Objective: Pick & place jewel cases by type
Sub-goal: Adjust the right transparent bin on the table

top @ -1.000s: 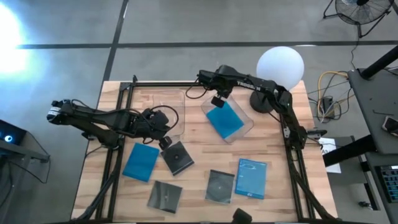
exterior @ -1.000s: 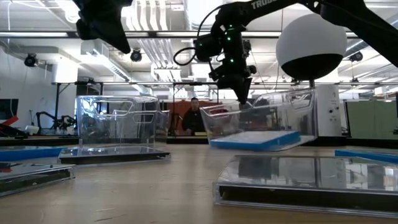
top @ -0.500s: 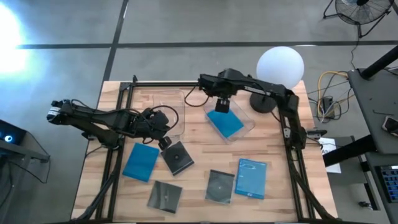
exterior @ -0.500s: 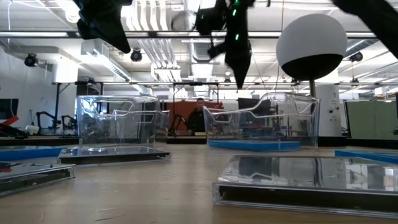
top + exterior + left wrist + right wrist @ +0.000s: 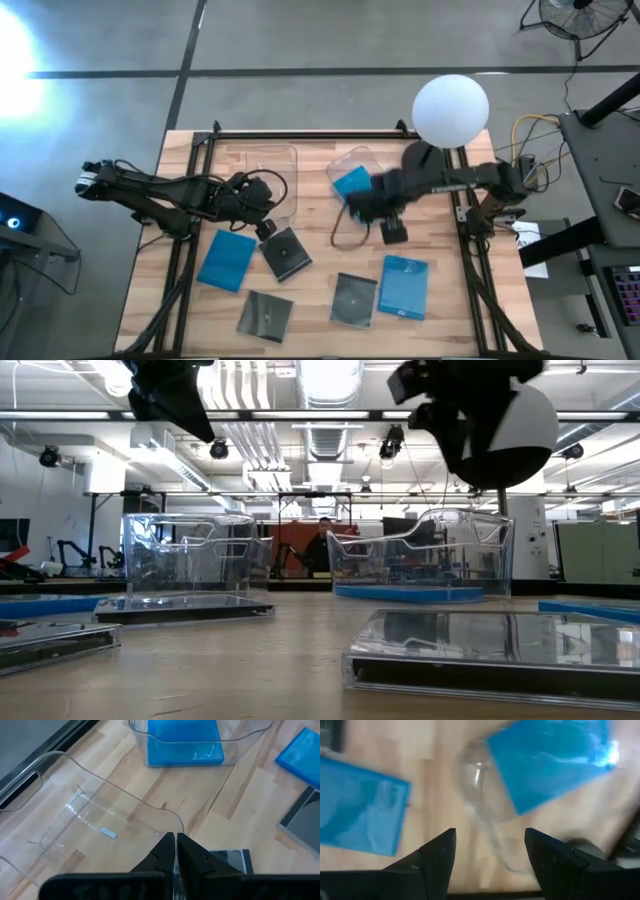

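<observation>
One blue jewel case [image 5: 351,184] lies flat in the right clear bin [image 5: 366,160], also seen in the left wrist view [image 5: 184,742] and the right wrist view [image 5: 555,760]. Two more blue cases [image 5: 228,259] [image 5: 405,286] and three dark cases [image 5: 286,253] [image 5: 266,313] [image 5: 354,298] lie flat on the table. My right gripper [image 5: 490,855] is open and empty, raised just near of that bin [image 5: 368,208]. My left gripper [image 5: 175,854] is shut and empty, held high over the table [image 5: 264,227] between the empty left bin [image 5: 271,175] and a dark case.
A white globe lamp [image 5: 450,108] stands at the far right, its base [image 5: 425,160] beside the right bin. A black frame rail [image 5: 300,134] borders the wooden table. A person [image 5: 322,548] sits in the room beyond the far edge.
My right gripper has let go of the rim of the right bin, risen, and swung toward the table's near edge. The bin, tilted a second ago, has settled flat with the case lying in it.
</observation>
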